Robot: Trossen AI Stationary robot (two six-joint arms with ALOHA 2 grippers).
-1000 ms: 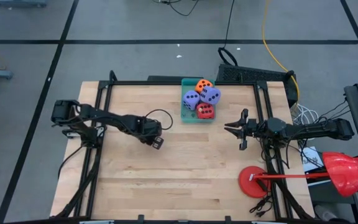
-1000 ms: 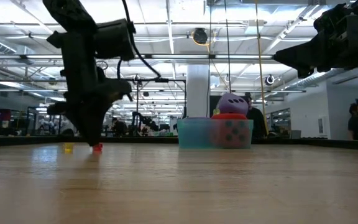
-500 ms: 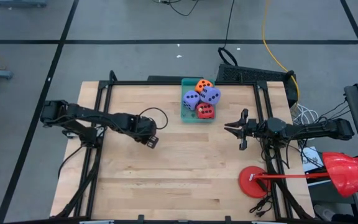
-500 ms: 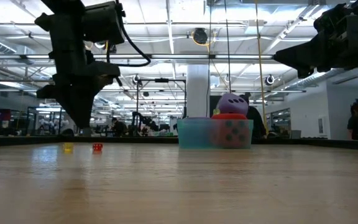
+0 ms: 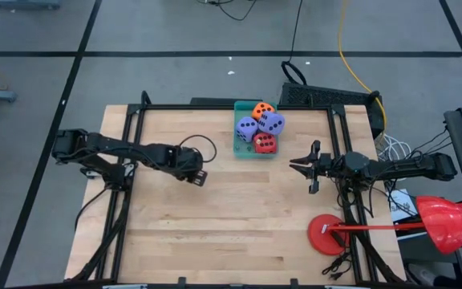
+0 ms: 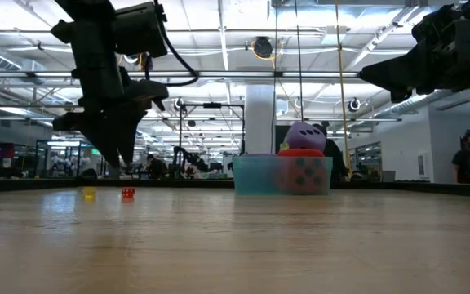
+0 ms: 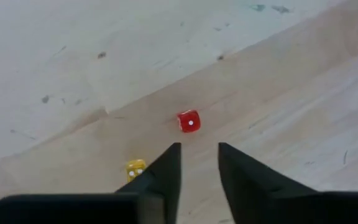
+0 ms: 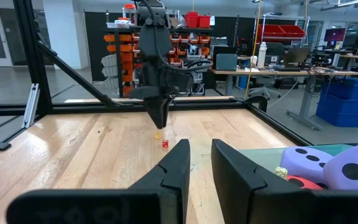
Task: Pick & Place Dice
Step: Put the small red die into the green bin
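Four soft dice sit piled in the teal tray (image 5: 238,149) at the table's far middle: the orange die (image 5: 261,109), two purple dice (image 5: 272,122) (image 5: 248,128) and the red die (image 5: 265,143). In the low view one purple die (image 6: 304,135) pokes above the tray wall (image 6: 255,175). My left gripper (image 5: 200,177) (image 6: 125,162) (image 7: 197,152) hovers open above the table's left middle, fingers pointing down and holding nothing. My right gripper (image 5: 301,165) (image 8: 201,152) waits open at the right, level with the table and facing the tray's near side.
A tiny red die (image 7: 189,121) (image 6: 127,193) and a tiny yellow die (image 7: 135,168) (image 6: 89,193) lie on the wood just below my left gripper. A red round-based desk lamp stands at the near right corner. Black frame rails border the table.
My left gripper has risen from the table top, where its tips stood at the tiny red die, and drifted slightly toward the far edge. The tiny red die stays on the wood. The right arm has kept still.
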